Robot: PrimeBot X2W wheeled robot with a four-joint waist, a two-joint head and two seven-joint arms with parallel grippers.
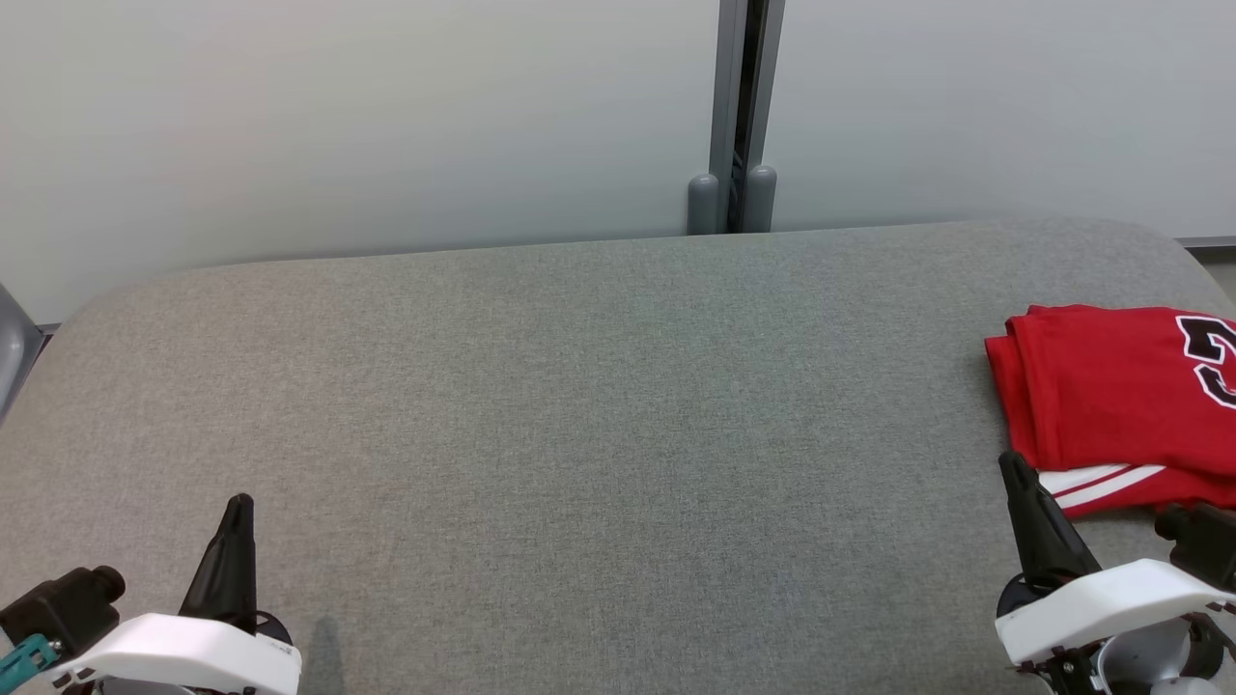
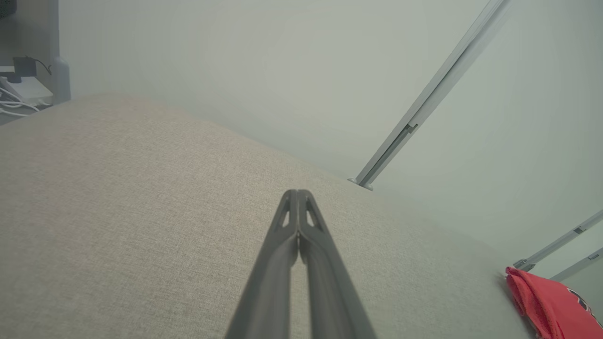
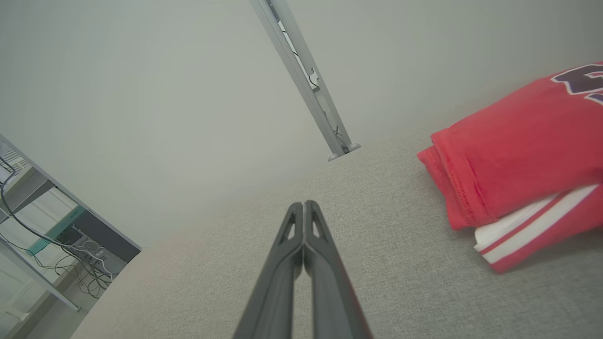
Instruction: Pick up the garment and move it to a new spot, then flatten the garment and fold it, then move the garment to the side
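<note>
You're seeing the red garment lying folded at the grey table's right end, likely set aside as finished. Your left gripper and right gripper are hovering over the table's near corners, pinched together and empty, probably parked clear of the fold.

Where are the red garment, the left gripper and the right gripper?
red garment (image 1: 1110, 386): head view, on its folded top layer.
left gripper (image 2: 298, 193): left wrist view, at the shut fingertips.
right gripper (image 3: 304, 204): right wrist view, at the shut fingertips.

garment | red, white-striped trim, dark number | folded flat | far right of grey table
</note>
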